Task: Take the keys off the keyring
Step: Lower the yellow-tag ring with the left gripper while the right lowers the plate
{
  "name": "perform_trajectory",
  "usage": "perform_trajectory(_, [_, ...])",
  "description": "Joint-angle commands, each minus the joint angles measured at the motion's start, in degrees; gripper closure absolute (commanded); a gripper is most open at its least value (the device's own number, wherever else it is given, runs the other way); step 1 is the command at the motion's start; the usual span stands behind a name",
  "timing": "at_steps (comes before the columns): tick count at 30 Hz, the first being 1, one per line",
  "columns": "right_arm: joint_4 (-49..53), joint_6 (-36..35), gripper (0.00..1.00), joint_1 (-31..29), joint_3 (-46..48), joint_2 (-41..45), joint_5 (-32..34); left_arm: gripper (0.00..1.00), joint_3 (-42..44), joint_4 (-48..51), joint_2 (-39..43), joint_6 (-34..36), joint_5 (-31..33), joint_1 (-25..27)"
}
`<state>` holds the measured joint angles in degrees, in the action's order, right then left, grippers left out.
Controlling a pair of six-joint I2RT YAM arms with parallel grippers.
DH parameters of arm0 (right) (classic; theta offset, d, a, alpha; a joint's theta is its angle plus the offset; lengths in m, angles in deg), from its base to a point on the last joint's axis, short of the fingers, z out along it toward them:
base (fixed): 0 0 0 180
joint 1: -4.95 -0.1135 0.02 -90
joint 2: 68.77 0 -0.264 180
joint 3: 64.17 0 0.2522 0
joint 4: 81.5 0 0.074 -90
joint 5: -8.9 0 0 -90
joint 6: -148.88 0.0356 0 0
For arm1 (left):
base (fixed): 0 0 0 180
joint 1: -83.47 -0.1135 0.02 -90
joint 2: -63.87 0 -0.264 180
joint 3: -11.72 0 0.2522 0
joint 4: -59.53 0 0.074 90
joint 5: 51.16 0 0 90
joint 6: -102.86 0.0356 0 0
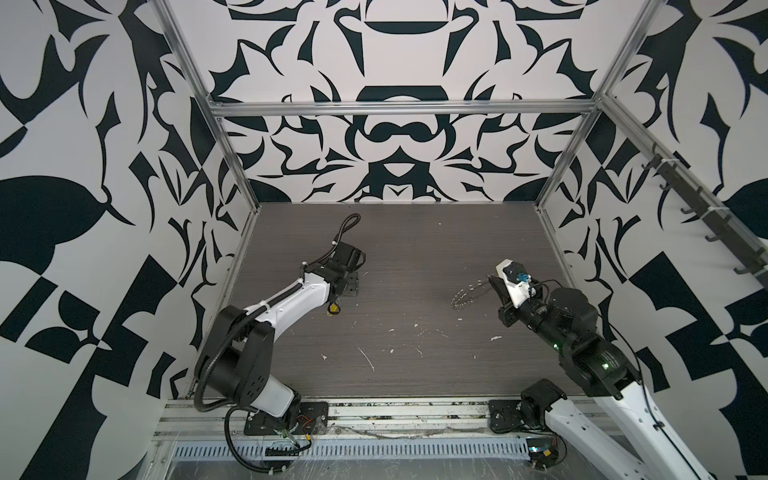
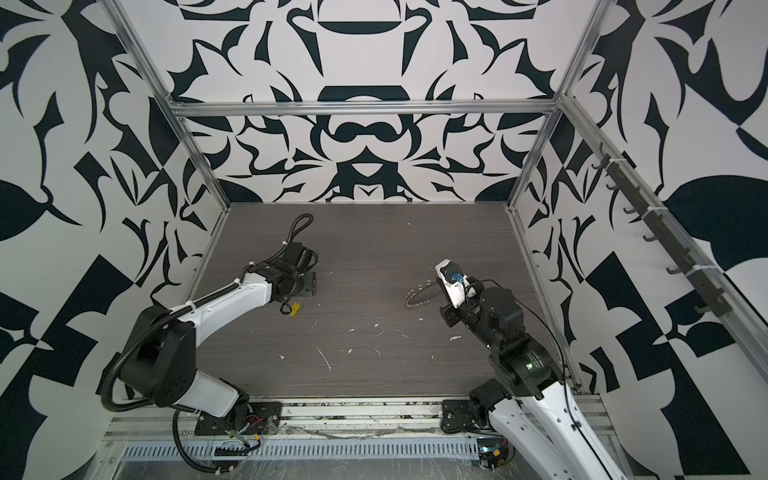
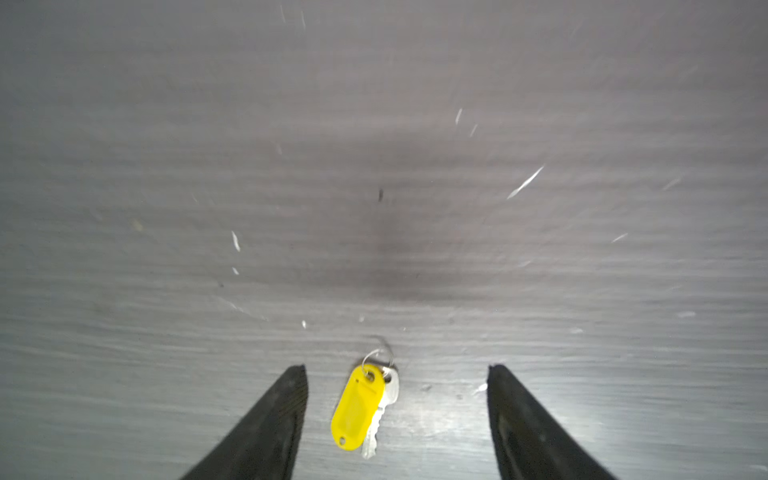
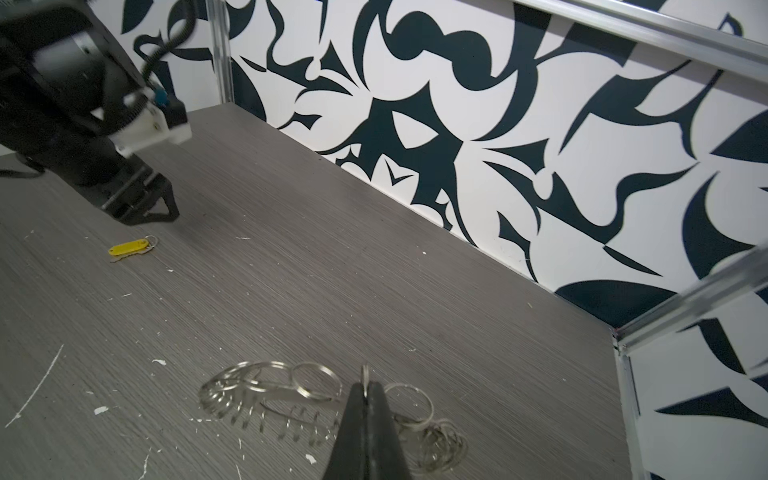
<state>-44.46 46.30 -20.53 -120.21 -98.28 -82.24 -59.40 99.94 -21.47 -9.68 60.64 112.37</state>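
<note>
Left fingers (image 3: 266,424), left wrist view: 2 black tips, spread wide, gripping nothing
Keys (image 3: 357,409): 1 yellow tag, 1 silver key under it, 1 small split ring; flat on the counter (image 3: 374,166), between the two tips, touching neither
Right fingers (image 4: 353,432), right wrist view: 2, pinched together on the wire of the keyring (image 4: 218,395)
Keyring load: 1 hoop, small silver rings fanned along it; they overlap, can't count them
Same view, far end: keys (image 4: 129,248) well apart from the keyring, lying near the tips of the left fingers (image 4: 162,208)
Both top views, arms: 2, left arm (image 1: 291,299) and right arm (image 1: 582,332)
Keys (image 1: 332,309): left side, just beside the left arm's wrist
Keyring (image 2: 415,299): right of middle, at the right arm's tip
Counter: grey wood grain, scattered white flecks (image 1: 365,357)
Room: black-and-white patterned walls (image 1: 395,62) on three sides, aluminium frame (image 1: 399,108), 1 hook rail (image 1: 706,216) on the right wall
</note>
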Motion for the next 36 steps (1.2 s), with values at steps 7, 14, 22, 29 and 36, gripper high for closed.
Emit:
perform_trajectory(7, [6.3, 10.8, 1.00, 0.0, 1.3, 4.3, 6.2, 0.24, -5.3, -0.6, 3.1, 2.7, -2.2, 1.0])
perform_trajectory(14, [6.9, 15.4, 1.00, 0.0, 3.7, -2.6, 8.9, 0.24, -6.4, -1.3, 1.7, 3.9, -3.1, 1.0])
perform_trajectory(22, [-3.1, 17.6, 1.00, 0.0, 2.1, -26.8, 10.5, 0.22, -5.3, -2.4, 2.6, 4.6, -3.7, 1.0])
perform_trajectory(29, [-7.8, 13.0, 1.00, 1.3, -9.6, -51.2, 13.6, 0.21, -5.8, -2.2, 2.7, 6.1, -3.9, 1.0])
perform_trajectory(36, [-5.5, 12.8, 1.00, 1.5, -15.0, -60.2, 14.1, 0.20, -5.4, -1.9, 3.6, 6.5, -3.6, 1.0])
